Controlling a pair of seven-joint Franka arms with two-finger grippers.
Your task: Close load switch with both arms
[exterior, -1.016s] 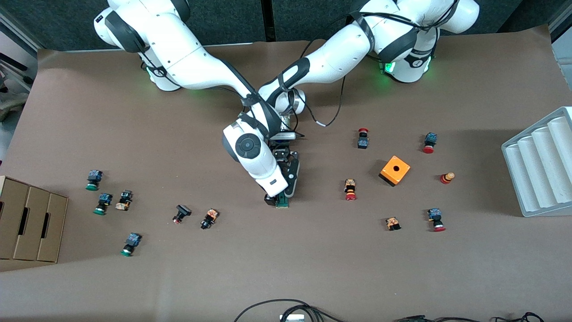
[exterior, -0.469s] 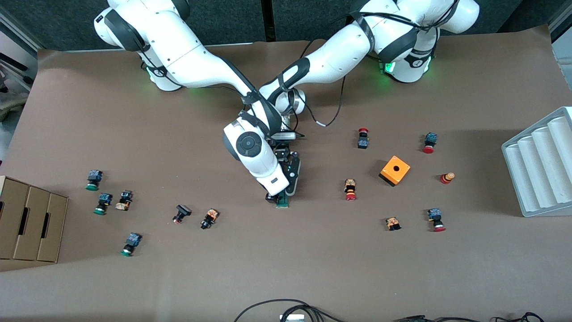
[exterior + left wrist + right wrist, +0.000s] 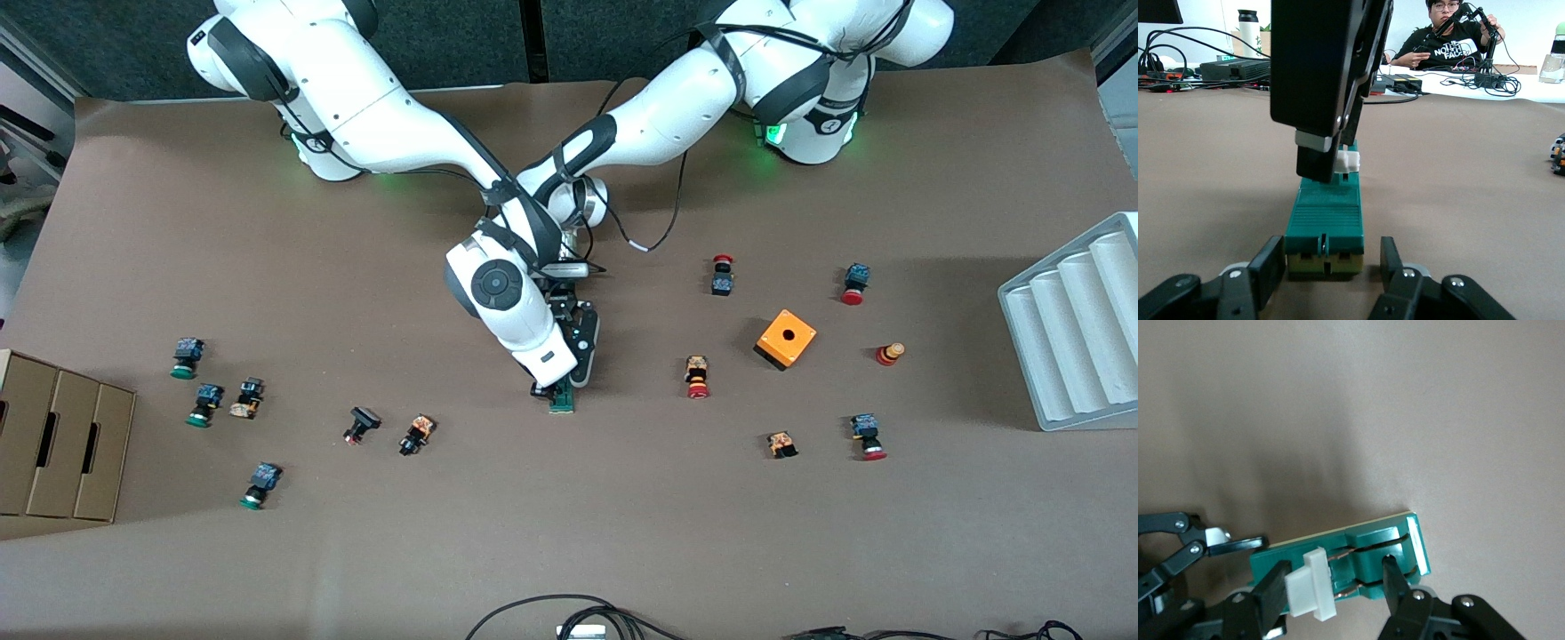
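The load switch (image 3: 561, 402) is a narrow green block lying mid-table, under both crossed arms. My left gripper (image 3: 1329, 263) sits low at its yellow-faced end (image 3: 1325, 257), one finger on each side, shut on it. My right gripper (image 3: 1335, 587) comes down from above onto the switch (image 3: 1371, 550). One of its fingers presses the white sliding piece (image 3: 1308, 590); the other rests against the raised green housing. The white piece (image 3: 1347, 161) stands out from the housing, with copper contacts showing between them. In the front view the right gripper (image 3: 547, 388) hides most of the switch.
An orange box with a hole (image 3: 786, 339) and several push buttons lie toward the left arm's end, near a grey ridged tray (image 3: 1076, 329). More buttons and cardboard boxes (image 3: 58, 444) are at the right arm's end. Cables (image 3: 569, 613) lie at the front edge.
The right gripper's fingers have drawn closer together along the switch, and its hand has shifted slightly. The left gripper and the switch body have stayed put.
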